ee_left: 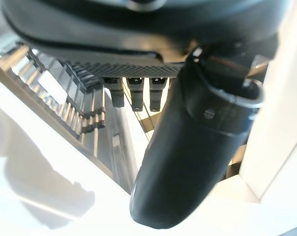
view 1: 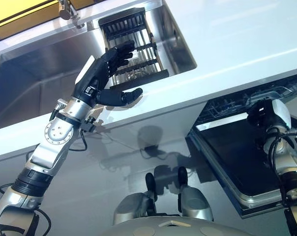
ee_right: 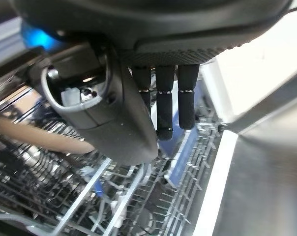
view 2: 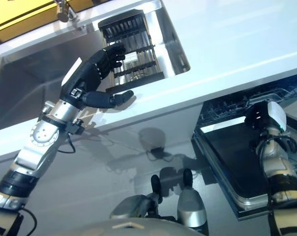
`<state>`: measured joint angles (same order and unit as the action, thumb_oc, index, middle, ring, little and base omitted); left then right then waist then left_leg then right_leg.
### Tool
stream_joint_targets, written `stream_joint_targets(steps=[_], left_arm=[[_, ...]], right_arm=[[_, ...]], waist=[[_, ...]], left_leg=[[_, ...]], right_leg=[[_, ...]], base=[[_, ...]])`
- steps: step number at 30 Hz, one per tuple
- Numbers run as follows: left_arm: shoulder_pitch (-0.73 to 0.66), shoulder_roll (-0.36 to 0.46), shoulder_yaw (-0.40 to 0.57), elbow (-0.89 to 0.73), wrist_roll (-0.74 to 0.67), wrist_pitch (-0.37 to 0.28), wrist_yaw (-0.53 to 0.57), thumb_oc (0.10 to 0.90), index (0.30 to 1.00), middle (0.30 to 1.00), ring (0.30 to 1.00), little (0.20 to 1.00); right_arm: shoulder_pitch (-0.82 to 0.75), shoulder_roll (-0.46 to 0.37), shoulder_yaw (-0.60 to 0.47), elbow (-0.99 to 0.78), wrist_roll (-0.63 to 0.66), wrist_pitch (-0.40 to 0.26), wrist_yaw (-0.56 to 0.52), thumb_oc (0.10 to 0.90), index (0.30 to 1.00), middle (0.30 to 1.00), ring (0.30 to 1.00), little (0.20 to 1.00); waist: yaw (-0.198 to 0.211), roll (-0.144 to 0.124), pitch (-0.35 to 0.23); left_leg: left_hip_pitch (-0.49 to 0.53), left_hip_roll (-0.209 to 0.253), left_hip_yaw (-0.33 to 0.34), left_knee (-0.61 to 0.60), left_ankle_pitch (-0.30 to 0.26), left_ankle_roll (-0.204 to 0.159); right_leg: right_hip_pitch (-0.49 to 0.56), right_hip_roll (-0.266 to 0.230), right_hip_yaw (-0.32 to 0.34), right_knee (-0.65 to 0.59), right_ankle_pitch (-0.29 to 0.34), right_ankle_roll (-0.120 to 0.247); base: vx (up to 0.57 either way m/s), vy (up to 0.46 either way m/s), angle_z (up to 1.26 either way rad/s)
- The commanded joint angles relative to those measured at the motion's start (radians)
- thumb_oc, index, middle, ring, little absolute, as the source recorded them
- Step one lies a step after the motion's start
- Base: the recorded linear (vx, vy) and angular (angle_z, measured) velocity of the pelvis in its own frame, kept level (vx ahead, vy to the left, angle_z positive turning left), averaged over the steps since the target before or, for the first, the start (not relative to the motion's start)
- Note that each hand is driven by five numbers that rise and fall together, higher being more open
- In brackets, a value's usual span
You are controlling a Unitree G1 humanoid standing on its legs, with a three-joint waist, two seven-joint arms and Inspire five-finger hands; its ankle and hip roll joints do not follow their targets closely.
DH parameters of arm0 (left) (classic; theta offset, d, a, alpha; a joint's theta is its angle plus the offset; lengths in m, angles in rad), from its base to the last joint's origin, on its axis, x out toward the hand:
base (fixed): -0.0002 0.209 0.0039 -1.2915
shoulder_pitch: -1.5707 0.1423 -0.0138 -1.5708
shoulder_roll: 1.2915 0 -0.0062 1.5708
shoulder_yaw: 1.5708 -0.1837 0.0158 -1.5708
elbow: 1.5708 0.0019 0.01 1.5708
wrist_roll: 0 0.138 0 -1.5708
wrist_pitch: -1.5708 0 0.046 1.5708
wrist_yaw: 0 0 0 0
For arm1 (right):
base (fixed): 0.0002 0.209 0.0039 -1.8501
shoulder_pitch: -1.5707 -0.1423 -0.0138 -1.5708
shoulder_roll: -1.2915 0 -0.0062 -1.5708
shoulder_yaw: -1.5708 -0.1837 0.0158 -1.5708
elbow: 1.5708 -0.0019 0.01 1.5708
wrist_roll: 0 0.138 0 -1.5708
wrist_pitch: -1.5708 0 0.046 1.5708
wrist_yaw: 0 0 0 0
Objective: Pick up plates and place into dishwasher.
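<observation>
The left hand point(view 1: 103, 73) is raised over the near rim of the sink point(view 1: 35, 73), fingers point(view 1: 120, 53) spread and nearly straight, thumb point(view 1: 124, 96) held apart below them. It holds nothing. Just past its fingertips stands a dark rack point(view 1: 138, 49) at the right end of the sink, its slats running across; the fingers overlap the rack's left side in the eye views, but whether they touch it I cannot tell. In the left wrist view the same slats point(ee_left: 84, 113) show beyond the fingers. I cannot make out a plate in the rack with any certainty. The white surface point(view 1: 237, 44) stretches away to the right of this hand, and its front edge lies just under the thumb. A tap point(view 1: 67, 11) stands behind the sink, well beyond the fingers.

The right hand point(view 2: 264, 116) hangs low at the mouth of the dishwasher point(view 2: 247, 101), under the surface edge. Its fingers point(ee_right: 165, 108) are bent, closed, and grip nothing. Beyond them lies the wire basket point(ee_right: 138, 196) of the dishwasher, with a long, narrow tan thing point(ee_right: 45, 135) beside the thumb. The open door point(view 2: 232, 162) lies flat below this hand.
</observation>
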<state>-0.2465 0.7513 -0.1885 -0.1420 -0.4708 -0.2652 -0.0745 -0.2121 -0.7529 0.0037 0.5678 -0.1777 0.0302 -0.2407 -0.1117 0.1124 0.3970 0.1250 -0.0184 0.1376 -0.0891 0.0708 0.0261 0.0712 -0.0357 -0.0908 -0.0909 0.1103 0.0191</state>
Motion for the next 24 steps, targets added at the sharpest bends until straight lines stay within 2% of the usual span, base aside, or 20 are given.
stream_joint_targets(steps=[1, 7, 15, 17, 19, 21, 24], left_arm=[[-0.005, -0.031, 0.082, -0.020, 0.004, -0.113, 0.010, 0.800, 0.900, 0.900, 0.900, 0.900], [0.012, -0.049, 0.109, -0.011, 0.023, -0.120, -0.005, 0.800, 0.900, 0.900, 0.900, 0.900], [0.020, -0.058, 0.130, -0.004, 0.032, -0.120, -0.011, 0.800, 0.900, 0.900, 0.900, 0.900], [0.026, -0.059, 0.143, 0.009, 0.030, -0.118, -0.013, 0.800, 0.900, 0.900, 0.900, 0.900], [0.027, -0.059, 0.144, 0.012, 0.031, -0.118, -0.010, 0.800, 0.900, 0.900, 0.900, 0.900], [0.027, -0.059, 0.149, 0.038, 0.025, -0.119, -0.010, 0.800, 0.900, 0.900, 0.900, 0.900], [0.026, -0.050, 0.143, 0.037, 0.026, -0.113, 0.003, 0.800, 0.900, 0.900, 0.900, 0.900]], right_arm=[[0.061, -0.044, -0.047, -0.068, 0.003, 0.002, 0.029, 0.800, 0.900, 0.900, 0.900, 0.900], [0.199, -0.005, -0.134, -0.132, 0.035, 0.038, 0.085, 0.800, 0.900, 0.900, 0.900, 0.900], [0.337, 0.072, -0.264, -0.202, 0.159, 0.036, 0.024, 0.800, 0.900, 0.900, 0.900, 0.900], [0.400, 0.126, -0.324, -0.212, 0.233, -0.008, -0.006, 0.800, 0.900, 0.900, 0.900, 0.900], [0.410, 0.139, -0.333, -0.211, 0.249, -0.017, -0.011, 0.800, 0.900, 0.900, 0.900, 0.900], [0.458, 0.189, -0.383, -0.172, 0.280, -0.089, -0.069, 0.800, 0.900, 0.900, 0.900, 0.900], [0.477, 0.212, -0.405, -0.148, 0.341, -0.132, -0.118, 0.800, 0.900, 0.900, 0.900, 0.900]], waist=[[-0.037, -0.038, -0.133], [-0.083, -0.070, -0.143], [-0.137, -0.093, -0.157], [-0.164, -0.100, -0.160], [-0.167, -0.102, -0.163], [-0.189, -0.108, -0.166], [-0.197, -0.110, -0.172]], left_leg=[[0.009, 0.003, 0.056, 0.070, -0.155, -0.007], [0.027, 0.013, 0.093, 0.075, -0.167, -0.004], [0.042, 0.022, 0.131, 0.075, -0.177, -0.002], [0.049, 0.022, 0.142, 0.073, -0.184, 0.001], [0.045, 0.022, 0.147, 0.073, -0.182, 0.001], [0.049, 0.022, 0.158, 0.077, -0.193, 0.008], [0.045, 0.021, 0.166, 0.077, -0.192, 0.010]], right_leg=[[-0.029, 0.061, 0.031, 0.141, -0.165, 0.048], [-0.026, 0.066, 0.050, 0.142, -0.161, 0.057], [-0.032, 0.074, 0.065, 0.144, -0.153, 0.071], [-0.033, 0.077, 0.072, 0.144, -0.150, 0.080], [-0.039, 0.077, 0.076, 0.142, -0.145, 0.080], [-0.039, 0.076, 0.081, 0.136, -0.138, 0.088], [-0.047, 0.075, 0.088, 0.129, -0.127, 0.091]], base=[[0.01, 0.028, -0.20], [0.00, 0.026, -0.17], [0.00, 0.027, -0.19], [0.01, 0.032, -0.10], [0.01, 0.019, -0.15], [0.02, 0.016, -0.19], [0.01, 0.003, -0.18]])
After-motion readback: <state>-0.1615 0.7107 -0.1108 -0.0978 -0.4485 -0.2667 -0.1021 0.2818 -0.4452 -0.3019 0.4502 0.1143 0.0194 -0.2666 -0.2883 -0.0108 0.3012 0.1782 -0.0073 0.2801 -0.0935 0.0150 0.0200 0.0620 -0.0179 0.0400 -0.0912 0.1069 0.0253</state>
